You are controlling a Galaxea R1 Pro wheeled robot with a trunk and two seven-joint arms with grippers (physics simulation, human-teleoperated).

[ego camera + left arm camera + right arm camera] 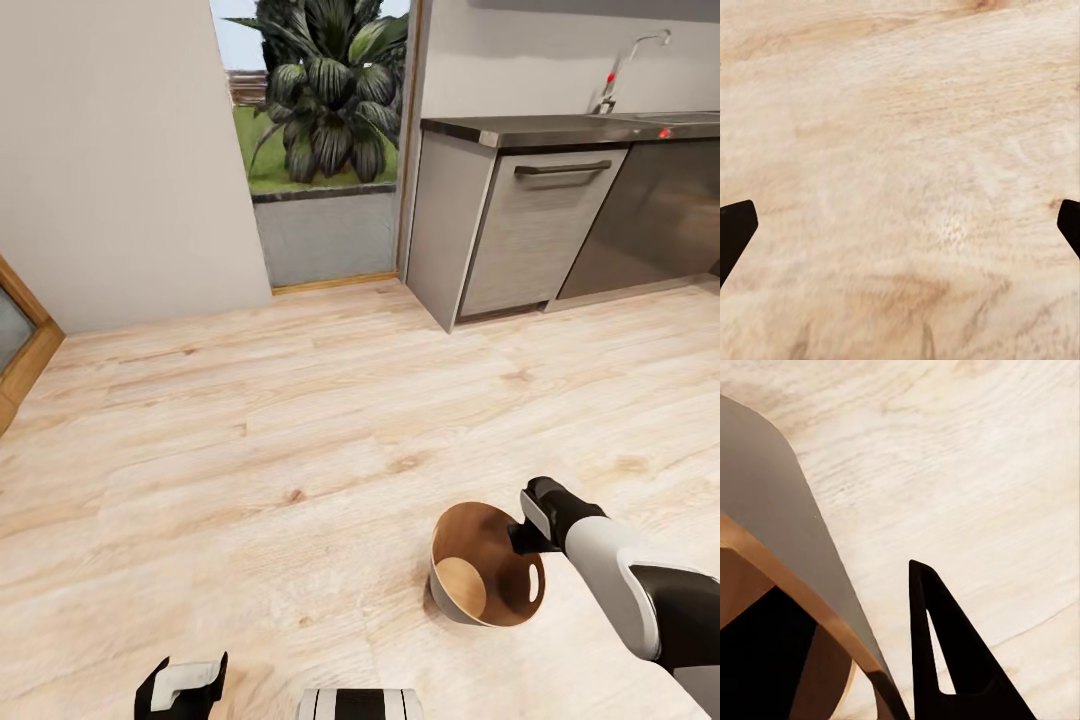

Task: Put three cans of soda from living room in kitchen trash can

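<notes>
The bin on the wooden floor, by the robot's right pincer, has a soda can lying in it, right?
Not quite. The bin does stand on the wooden floor by the right pincer, which grips its rim, but the head view shows only bare orange-brown inside: no can is visible in it.

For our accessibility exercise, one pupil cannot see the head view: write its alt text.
The robot's right gripper grips the rim of a small tapered trash can on a pale wood floor, its orange-brown inside empty. Behind stand grey kitchen cabinets and a doorway onto a leafy plant.
</notes>
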